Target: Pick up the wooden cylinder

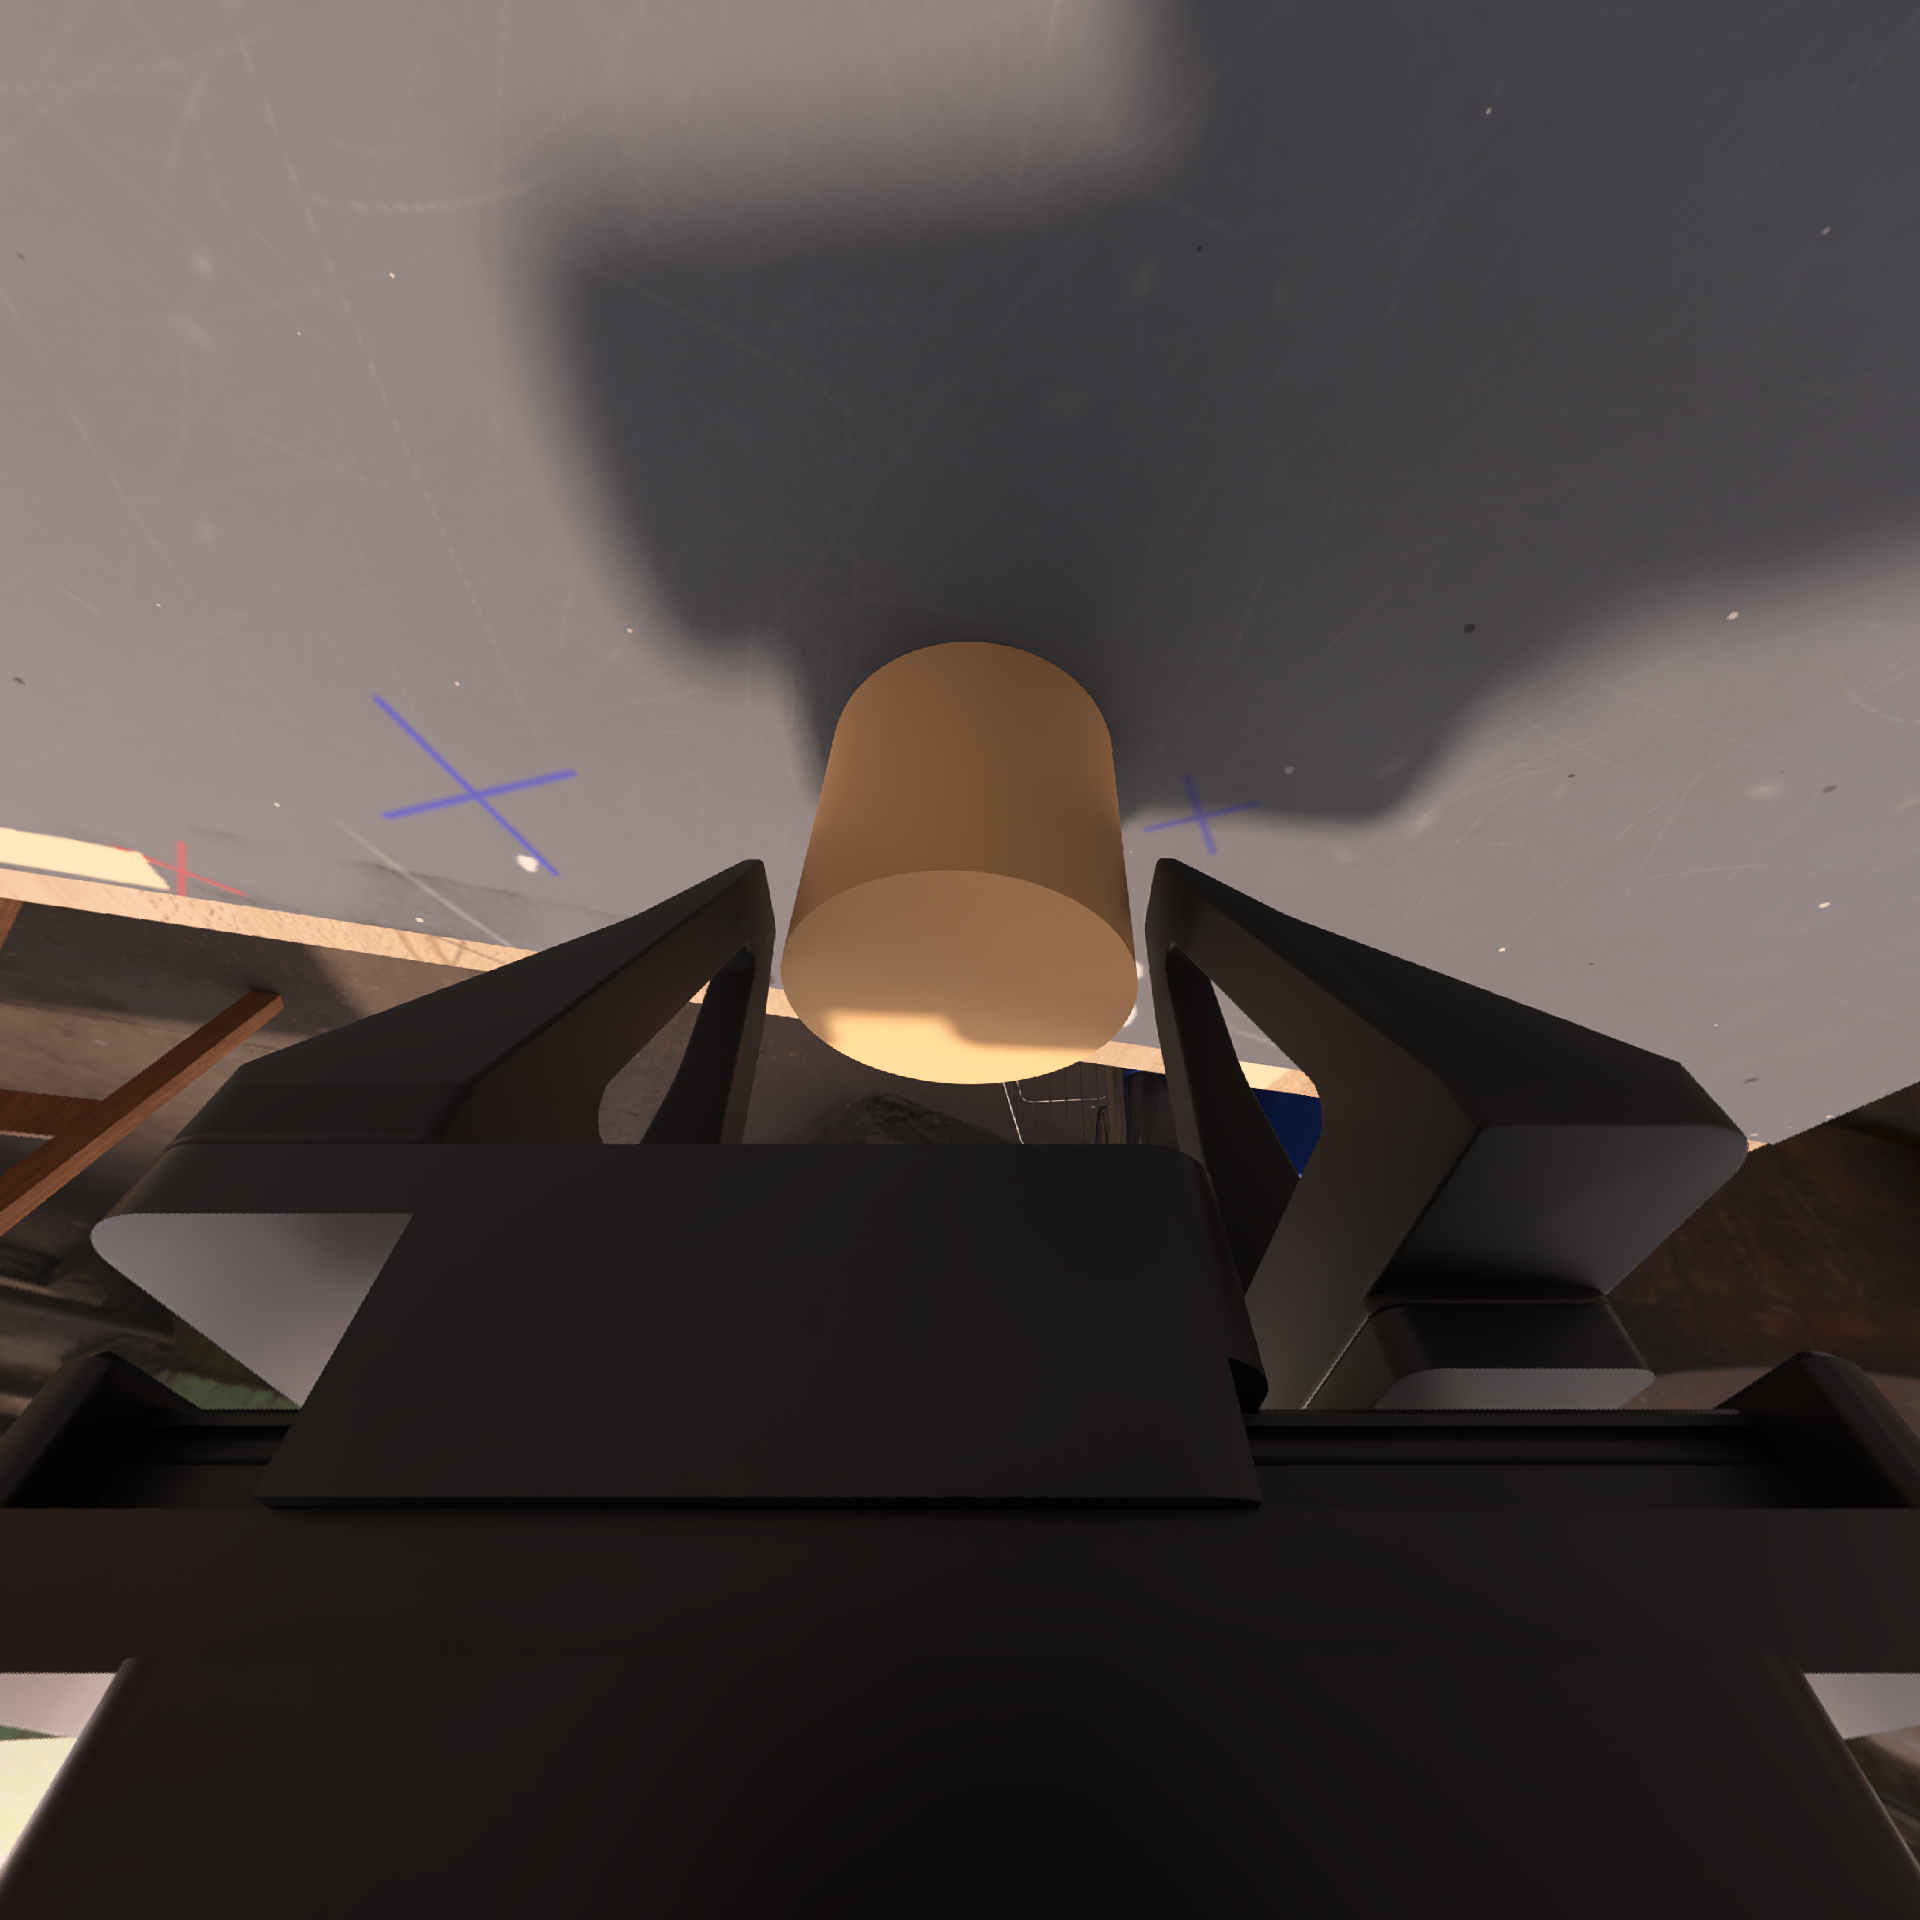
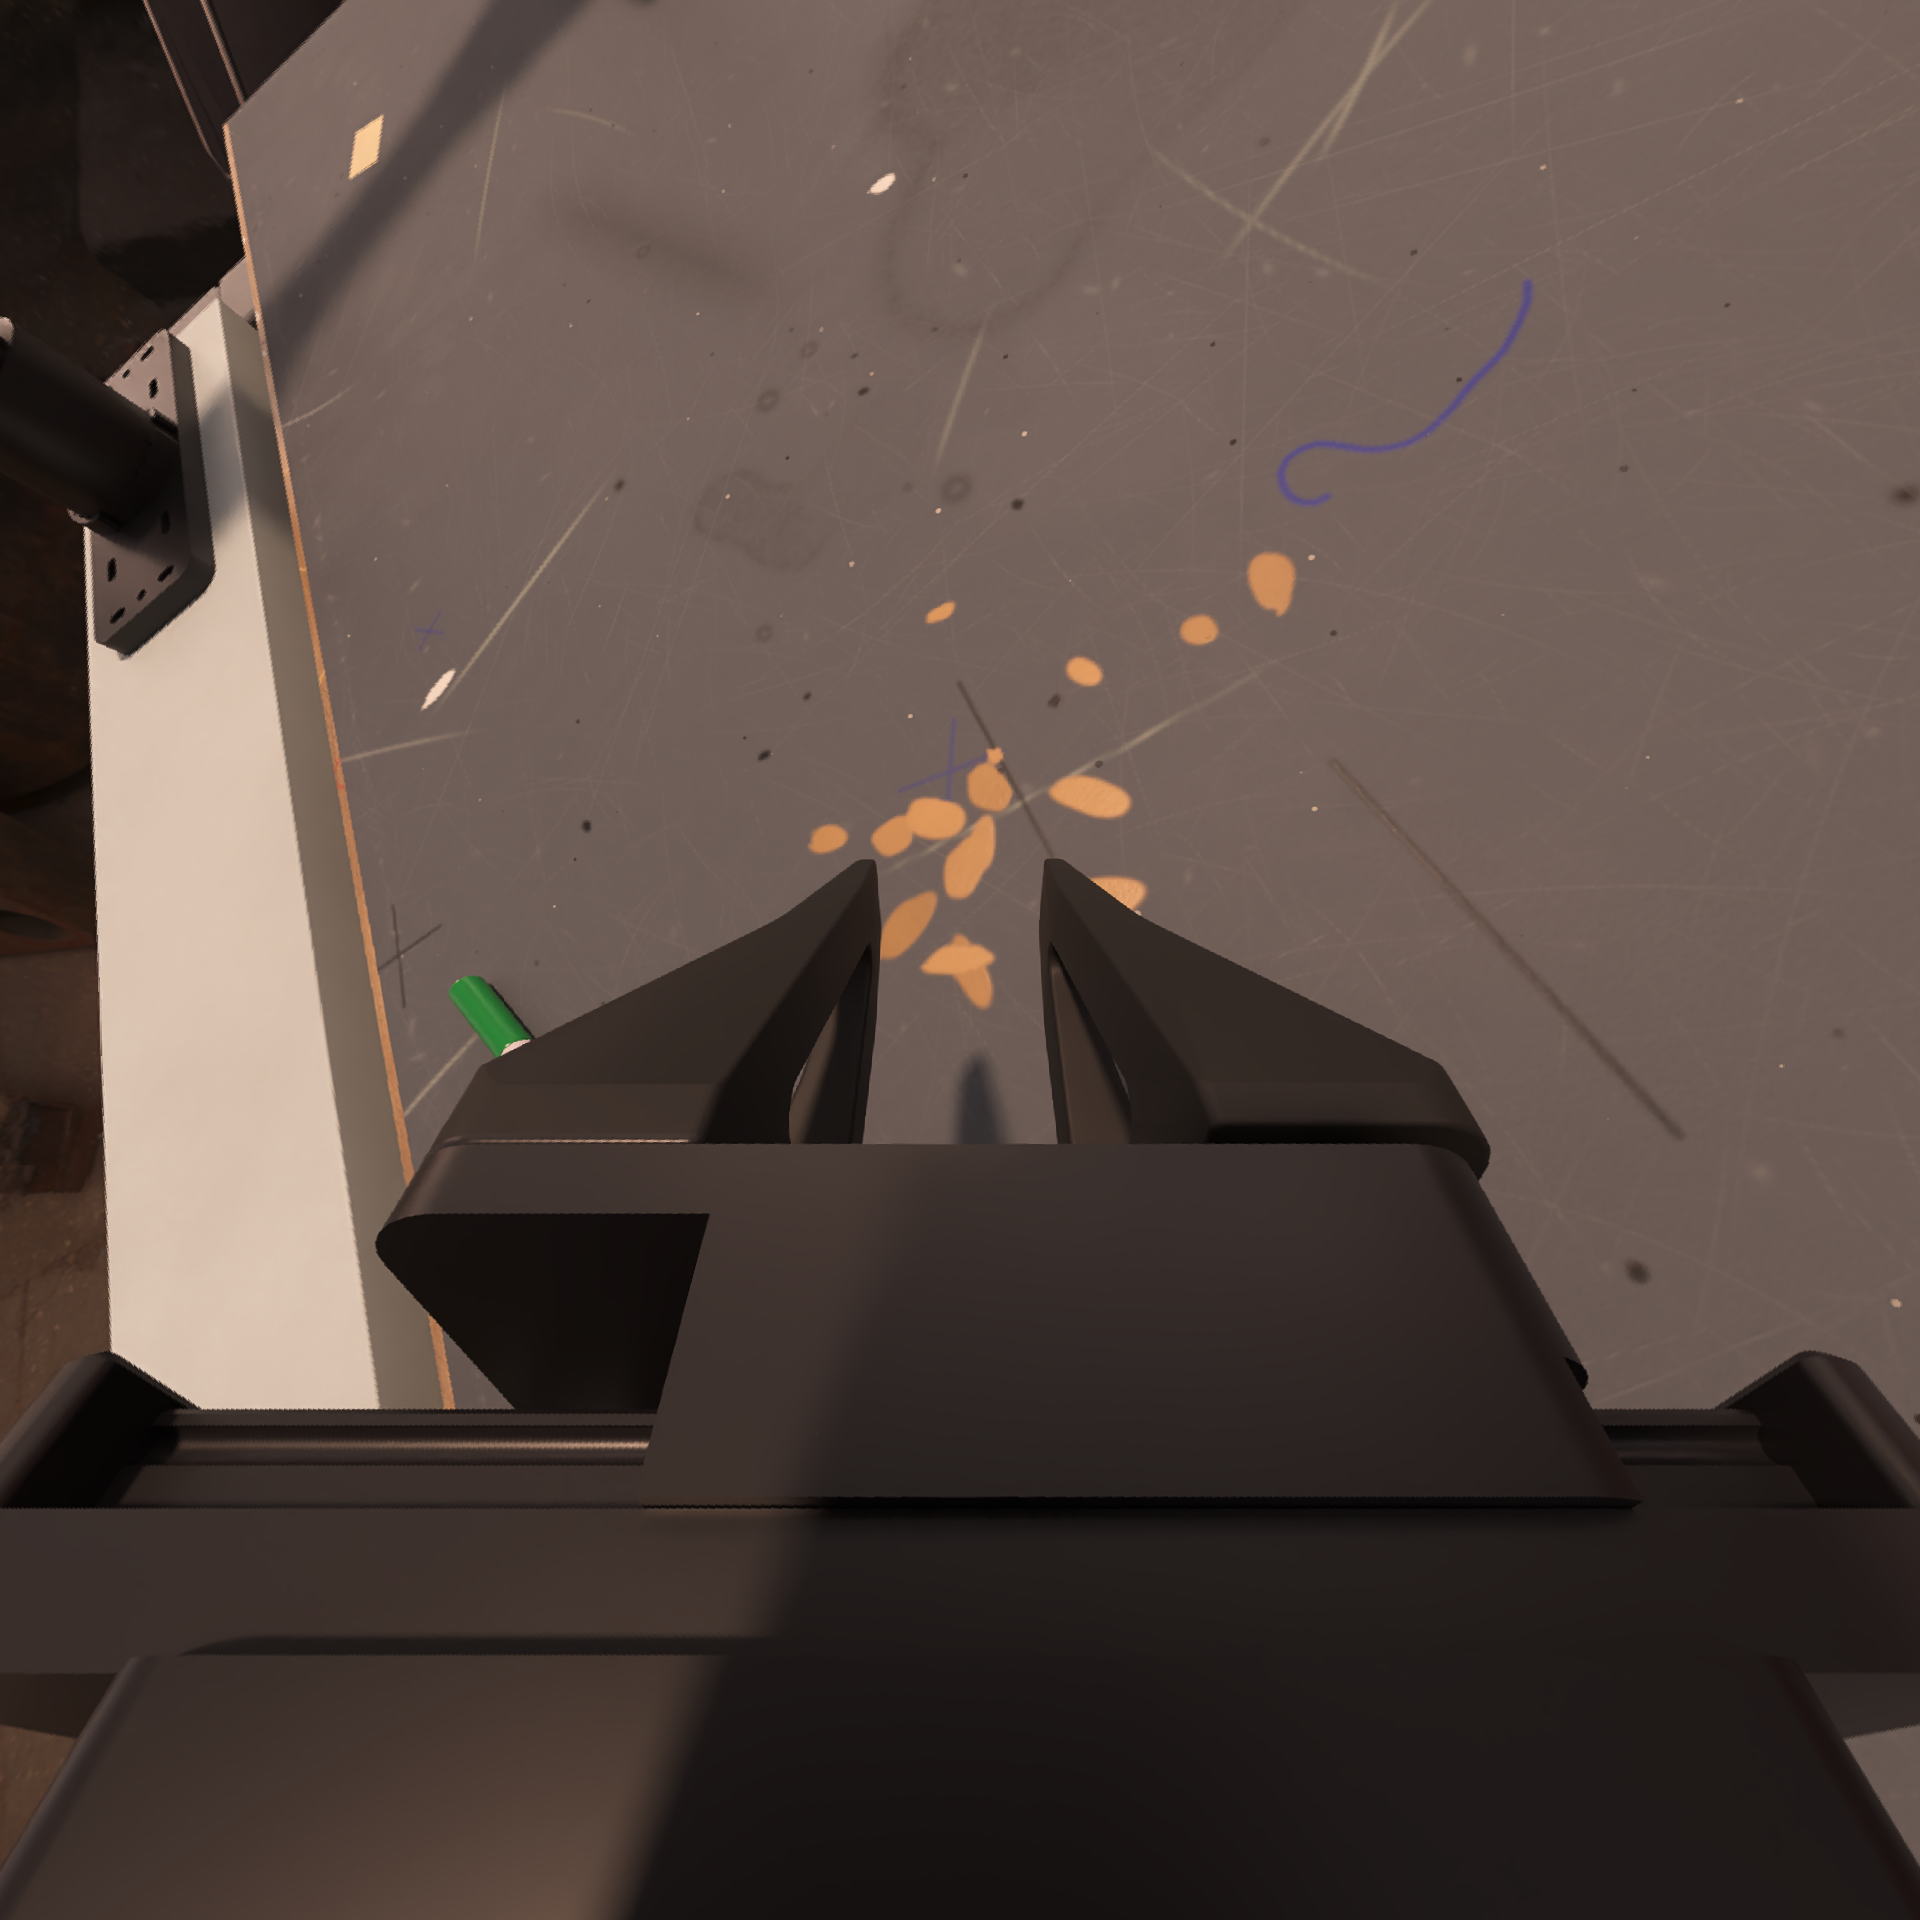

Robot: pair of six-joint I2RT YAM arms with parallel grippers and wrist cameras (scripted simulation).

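The wooden cylinder (image 1: 961, 831) stands upright on the grey table (image 1: 312, 416), with its near flat end facing the left wrist camera. My left gripper (image 1: 961, 868) straddles it, one black finger close on each side. A thin gap shows at each fingertip, so the jaws are open around it. My right gripper (image 2: 961, 868) hangs over a patch of orange marks (image 2: 966, 852) on the table. Its fingers are slightly apart and hold nothing. The cylinder does not show in the right wrist view.
A small green cylinder (image 2: 486, 1013) lies near the table's left edge, beside my right gripper's body. A white strip (image 2: 208, 935) and a black mount (image 2: 145, 488) lie beyond that edge. In the left wrist view the table's wooden edge (image 1: 312, 920) runs behind the fingers.
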